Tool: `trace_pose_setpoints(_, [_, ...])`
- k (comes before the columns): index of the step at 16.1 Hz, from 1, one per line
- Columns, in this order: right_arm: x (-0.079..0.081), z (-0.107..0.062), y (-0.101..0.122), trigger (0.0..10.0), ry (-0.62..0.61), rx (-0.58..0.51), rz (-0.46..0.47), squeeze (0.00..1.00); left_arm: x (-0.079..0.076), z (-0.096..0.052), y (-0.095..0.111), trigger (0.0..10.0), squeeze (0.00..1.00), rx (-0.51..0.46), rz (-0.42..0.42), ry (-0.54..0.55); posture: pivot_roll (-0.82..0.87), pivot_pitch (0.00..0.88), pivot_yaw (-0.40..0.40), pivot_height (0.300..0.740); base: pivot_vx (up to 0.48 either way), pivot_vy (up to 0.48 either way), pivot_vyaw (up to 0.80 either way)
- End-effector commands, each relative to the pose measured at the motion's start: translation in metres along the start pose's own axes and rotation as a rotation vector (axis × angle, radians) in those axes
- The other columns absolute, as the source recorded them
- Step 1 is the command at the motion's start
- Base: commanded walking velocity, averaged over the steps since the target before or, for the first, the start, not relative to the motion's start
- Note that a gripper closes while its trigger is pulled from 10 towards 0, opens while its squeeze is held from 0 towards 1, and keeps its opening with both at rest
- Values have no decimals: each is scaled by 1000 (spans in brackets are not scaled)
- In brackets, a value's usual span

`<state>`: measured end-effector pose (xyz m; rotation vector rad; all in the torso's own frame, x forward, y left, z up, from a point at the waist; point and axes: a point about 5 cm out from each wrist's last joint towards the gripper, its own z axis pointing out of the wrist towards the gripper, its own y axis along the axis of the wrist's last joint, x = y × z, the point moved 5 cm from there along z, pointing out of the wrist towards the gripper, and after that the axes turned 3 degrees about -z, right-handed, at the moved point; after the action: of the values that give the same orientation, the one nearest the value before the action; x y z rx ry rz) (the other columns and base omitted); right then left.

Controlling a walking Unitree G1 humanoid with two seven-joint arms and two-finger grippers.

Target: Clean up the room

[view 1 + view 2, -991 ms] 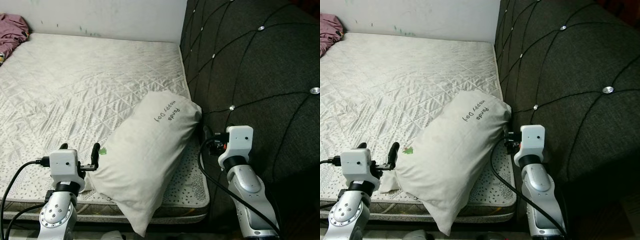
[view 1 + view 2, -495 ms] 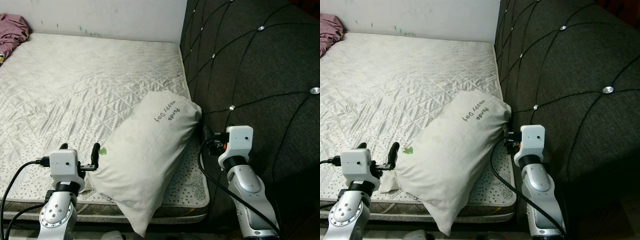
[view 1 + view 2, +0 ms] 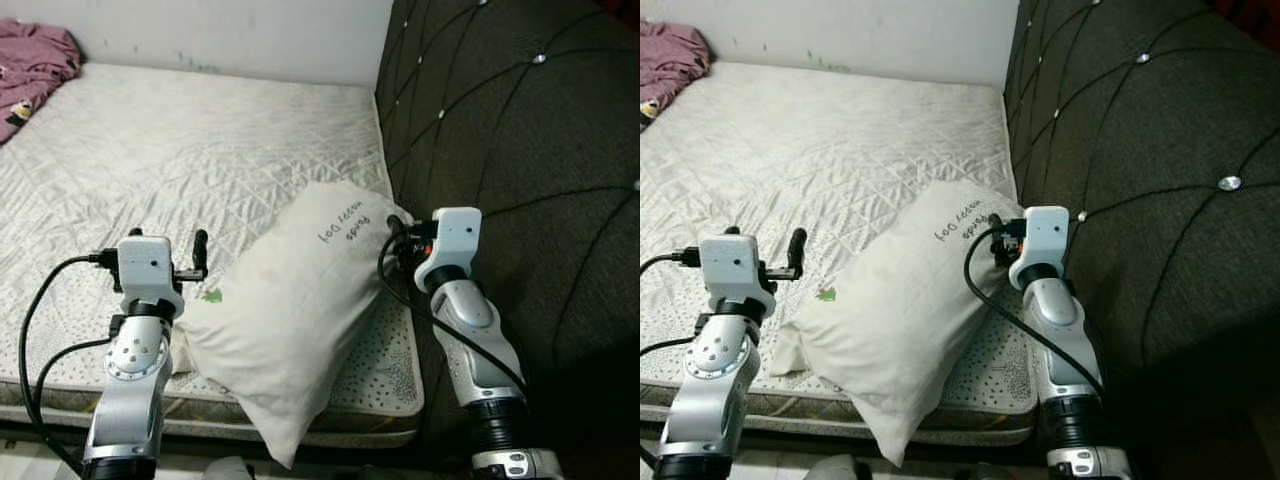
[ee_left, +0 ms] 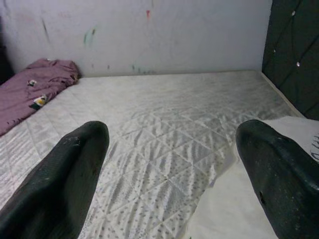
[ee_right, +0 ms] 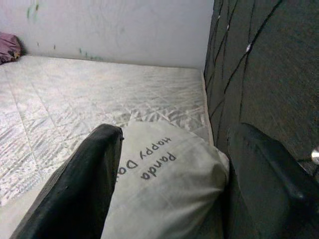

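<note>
Both arms higher; pillow [image 3: 300, 320] corner seemingly between right fingers [image 5: 82, 186].

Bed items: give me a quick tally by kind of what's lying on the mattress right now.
Pillows: 1, the white pillow at the headboard end.
Purple bedding heaps: 1, the purple blanket at the far corner.
Total: 2 on the mattress.

Lettered white pillow [image 3: 300, 320] overhanging mattress [image 3: 200, 170] edge

Soft, even indoor light, sharp head views; wrist views' near foreground slightly blurred.
</note>
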<state>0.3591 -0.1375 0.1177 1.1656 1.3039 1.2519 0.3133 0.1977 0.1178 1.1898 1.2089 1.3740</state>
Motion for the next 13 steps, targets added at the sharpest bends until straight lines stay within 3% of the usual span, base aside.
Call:
trace_pose_setpoints(1, [-4, -4, 0, 10000, -24, -7, -4, 0, -1, -4, -1, 10000, 0, 1, 14, 2, 99, 56, -46, 740, 0, 0, 0])
trace_pose_setpoints(4, [-25, -24, -20, 10000, -140, 46, -63, 0, 9, -16, -15, 10000, 0, 48, 14, 41, 100, 59, -38, 740, 0, 0, 0])
trace_pose_setpoints(7, [-36, -32, -25, 10000, -177, 69, -74, 0, 19, -18, -23, 10000, 0, 80, -5, 73, 91, 63, -29, 740, 0, 0, -160])
trace_pose_setpoints(10, [-35, -34, -28, 10000, -182, 82, -65, 0, 12, -14, -18, 10000, 0, 64, -6, 40, 91, 67, -24, 740, 0, 0, -800])
trace_pose_setpoints(13, [-30, -32, -26, 10000, -176, 84, -36, 0, 15, -16, -20, 10000, 0, 70, -8, 43, 91, 74, -22, 740, 0, 0, -729])
